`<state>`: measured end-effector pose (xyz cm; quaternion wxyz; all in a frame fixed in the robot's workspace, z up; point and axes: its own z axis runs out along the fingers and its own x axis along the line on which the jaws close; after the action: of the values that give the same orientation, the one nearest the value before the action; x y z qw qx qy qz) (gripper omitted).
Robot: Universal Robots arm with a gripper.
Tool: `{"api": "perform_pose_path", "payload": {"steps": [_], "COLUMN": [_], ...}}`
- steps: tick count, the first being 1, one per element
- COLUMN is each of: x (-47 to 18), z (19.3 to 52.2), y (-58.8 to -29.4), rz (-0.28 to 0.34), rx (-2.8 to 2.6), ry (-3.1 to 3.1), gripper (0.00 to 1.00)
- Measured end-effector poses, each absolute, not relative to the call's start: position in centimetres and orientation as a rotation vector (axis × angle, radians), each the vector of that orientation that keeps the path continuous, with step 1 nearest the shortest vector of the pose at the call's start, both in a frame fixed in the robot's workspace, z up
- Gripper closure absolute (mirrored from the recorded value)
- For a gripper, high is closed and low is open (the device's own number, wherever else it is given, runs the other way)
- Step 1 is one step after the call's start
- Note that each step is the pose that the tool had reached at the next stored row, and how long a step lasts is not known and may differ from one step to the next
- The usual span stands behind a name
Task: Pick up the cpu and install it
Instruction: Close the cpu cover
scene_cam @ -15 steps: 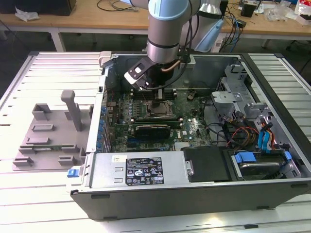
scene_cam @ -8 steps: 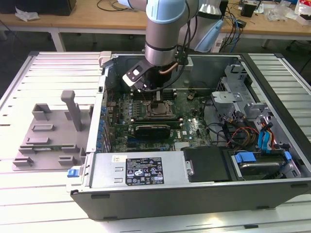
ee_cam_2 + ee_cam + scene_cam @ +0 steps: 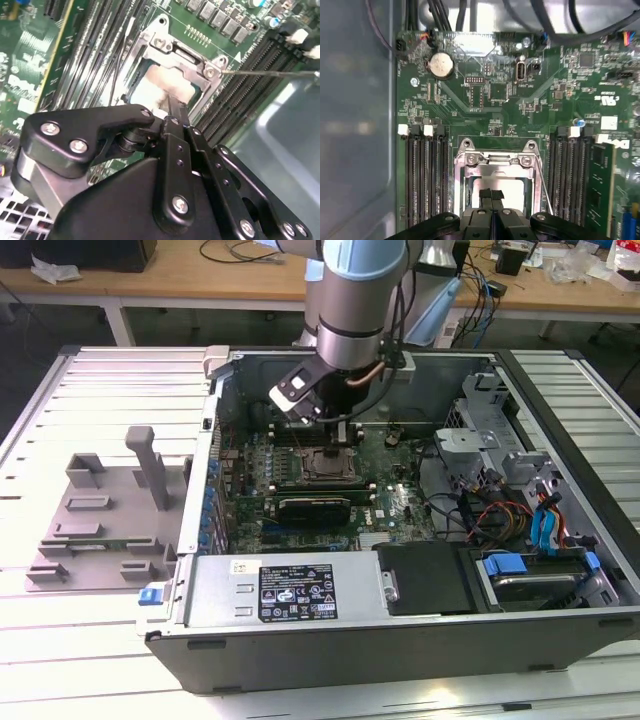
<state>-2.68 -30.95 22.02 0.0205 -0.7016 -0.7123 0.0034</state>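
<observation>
Your claw hangs low over the socket, fingers pinched shut with nothing between them. The cpu lies flat inside the metal frame, tips right at its top, probably nudging it square to seat.

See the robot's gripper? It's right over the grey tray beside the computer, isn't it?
No, not over the grey tray. The gripper is inside the computer case, over the socket where the cpu lies, as the exterior view shows. That tray sits beside the computer, on the exterior view's left.
</observation>
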Motion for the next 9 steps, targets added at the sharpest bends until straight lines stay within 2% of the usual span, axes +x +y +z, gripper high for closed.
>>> {"api": "perform_pose_path", "payload": {"steps": [5,9], "x": [-2.5,-2.5], "z": [24.9,25.2], "y": [-30.9,-30.9], "rz": [0.014,0.013], "rx": [-2.175,-2.174], "ry": [-2.207,-2.207], "gripper": [0.89,0.89]}}
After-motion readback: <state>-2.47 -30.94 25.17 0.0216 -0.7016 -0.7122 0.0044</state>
